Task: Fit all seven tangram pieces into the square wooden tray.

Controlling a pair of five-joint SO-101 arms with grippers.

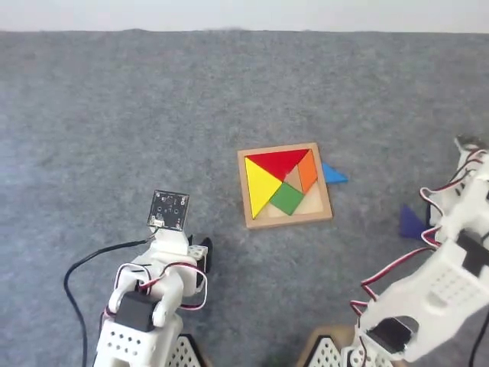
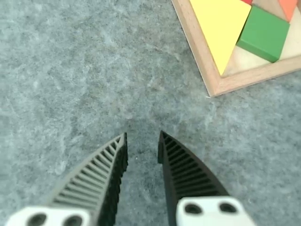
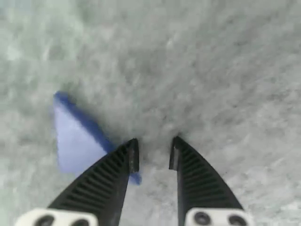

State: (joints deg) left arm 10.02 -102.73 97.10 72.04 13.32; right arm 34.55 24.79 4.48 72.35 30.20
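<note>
Left gripper (image 2: 142,141) is hovering slightly parted near the tray (image 2: 199,47); right gripper (image 3: 154,148) is hanging parted, empty, beside a blue triangle (image 3: 75,136).

Triangle (image 1: 334,175) just right of tray (image 1: 290,221)

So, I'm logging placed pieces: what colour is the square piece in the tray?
The square piece is green, clearest in the left wrist view.

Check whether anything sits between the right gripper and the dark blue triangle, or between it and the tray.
Nothing visible blocks either. The dark blue triangle lies beside the open right gripper; a light blue triangle lies beside the tray, just off the path.
</note>
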